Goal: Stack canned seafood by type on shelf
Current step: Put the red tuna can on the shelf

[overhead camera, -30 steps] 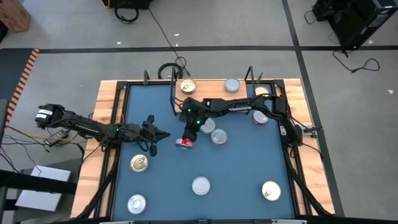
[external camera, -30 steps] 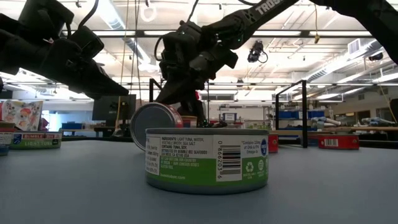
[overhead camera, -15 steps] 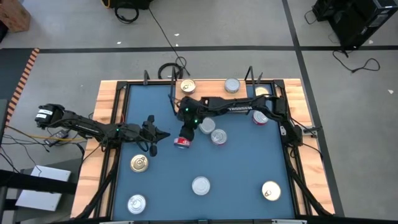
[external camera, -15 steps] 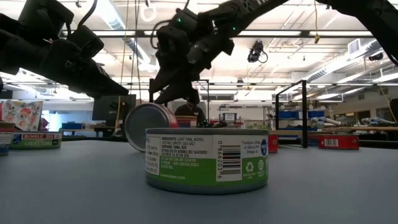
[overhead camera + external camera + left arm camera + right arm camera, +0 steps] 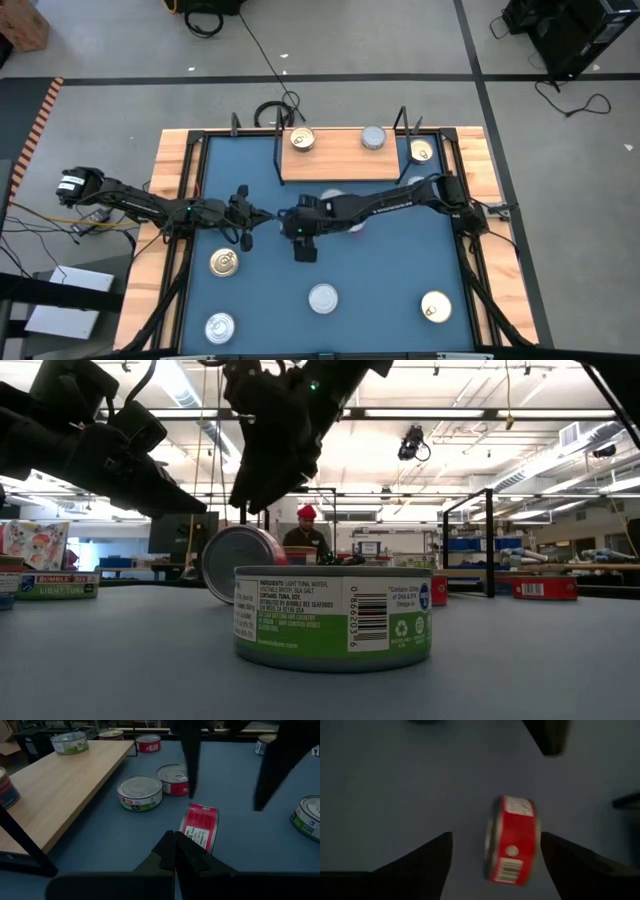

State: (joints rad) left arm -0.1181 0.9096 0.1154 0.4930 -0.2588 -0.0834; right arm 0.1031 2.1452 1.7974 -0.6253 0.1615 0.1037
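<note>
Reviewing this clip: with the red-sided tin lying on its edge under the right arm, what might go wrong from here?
1. The red-sided round tin stands on its rim on the blue table, free between the right gripper's open jaws; it may roll away.
2. Closing on the curved side could squirt it out or pick it up tilted, a poor start for stacking on the light-wood shelf.
3. The shut left gripper hovers close; the arms could clash.

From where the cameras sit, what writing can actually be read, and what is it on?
"INGREDIENTS: LIGHT TUNA, WATER": green-banded tin nearest the low camera.
"BUMBLE BEE" and "LIGHT TUNA": tin at the table's far left, low view.
Red tin on its edge: label too blurred to read.
Other tins' labels: too small.
</note>
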